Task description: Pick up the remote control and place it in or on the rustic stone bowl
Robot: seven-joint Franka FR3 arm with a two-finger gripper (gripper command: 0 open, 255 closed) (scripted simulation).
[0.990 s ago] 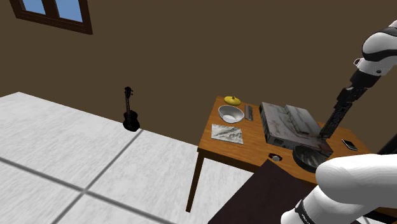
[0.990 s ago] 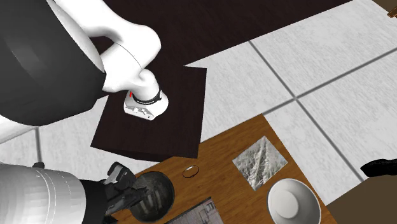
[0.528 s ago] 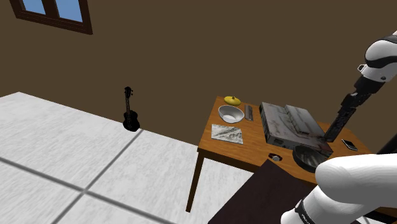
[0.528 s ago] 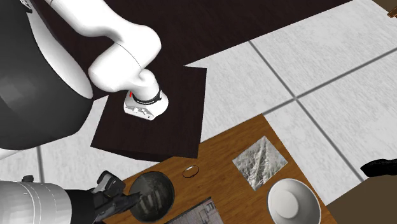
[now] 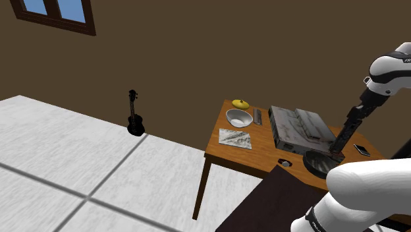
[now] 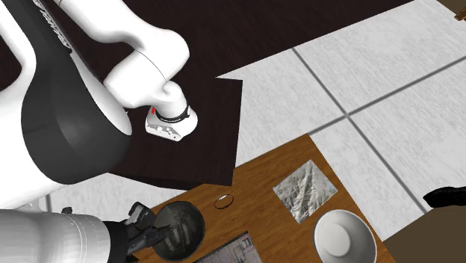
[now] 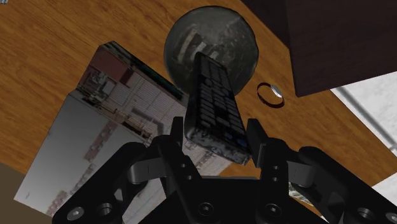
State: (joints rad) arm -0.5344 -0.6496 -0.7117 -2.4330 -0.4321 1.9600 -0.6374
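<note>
Wooden table (image 5: 217,149) stands against a brown wall; the white arm slants down over a dark bowl (image 5: 319,163). At the wrist, the grip shows plainly — gripper (image 7: 217,137) clamped on the black remote control (image 7: 213,102), its far end over that bowl.

Warm grained wood table (image 7: 57,57), mottled dark stone bowl (image 7: 238,38), matt black remote (image 7: 213,105), crinkled silvery sheet (image 6: 305,190)

Black guitar (image 5: 135,117), white bowl (image 5: 239,118), silvery sheet (image 5: 235,138), wooden table (image 5: 261,144)
</note>
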